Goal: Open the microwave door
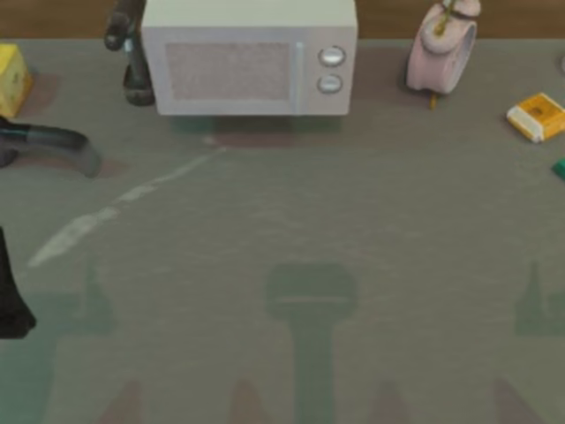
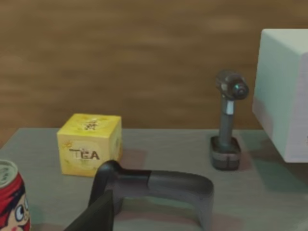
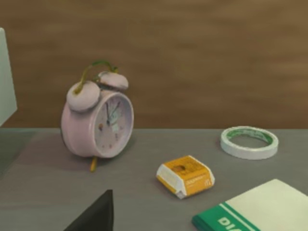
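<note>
Top view: the microwave (image 1: 252, 19) sits at the back of the table (image 1: 282, 230), centre-left, and the microwave door (image 1: 228, 71) is shut flush.

- The door is a flat white panel with a speckled grey mesh window. A pale vertical strip (image 1: 299, 66) runs along the edge next to the two round silver knobs (image 1: 331, 56).
- Judgement: that strip is the pull edge and the hinge is on the far side. I should hook it there, then sweep outward in an arc, not a straight pull. The smooth casing gives little purchase.
- My left hand (image 2: 96, 214) is low at the table's left. Only a dark wedge of it shows, so I cannot tell whether it is apart or together.
- My right hand (image 3: 96, 211) is out at the right, and I cannot tell its state either.
- Near the left hand are a dark curved handle-shaped object (image 2: 154, 185) and a yellow tea box (image 2: 90, 144).
- A dark grey upright device on a stand (image 2: 226, 130) is just beside the microwave's side wall; I should keep clear of it on approach.
</note>
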You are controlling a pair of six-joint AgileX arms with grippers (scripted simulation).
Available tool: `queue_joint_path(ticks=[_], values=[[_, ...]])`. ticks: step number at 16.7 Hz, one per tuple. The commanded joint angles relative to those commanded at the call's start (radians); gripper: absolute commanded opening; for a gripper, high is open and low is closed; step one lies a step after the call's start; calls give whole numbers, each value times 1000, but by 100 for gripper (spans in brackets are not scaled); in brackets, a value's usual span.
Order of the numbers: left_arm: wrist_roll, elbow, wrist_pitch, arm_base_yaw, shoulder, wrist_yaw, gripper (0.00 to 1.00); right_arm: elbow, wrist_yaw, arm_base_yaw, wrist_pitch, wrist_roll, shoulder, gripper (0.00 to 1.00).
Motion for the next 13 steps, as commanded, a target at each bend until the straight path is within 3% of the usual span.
queue_joint_path(ticks=[3,6,13], values=[[-3,10,0,-6,10,-4,100,0,0,0,0,0,0,100],[-27,99,3,-54,104,-45,100,0,0,0,0,0,0,100],[-137,520,-3,-278,676,-249,100,0,0,0,0,0,0,100]])
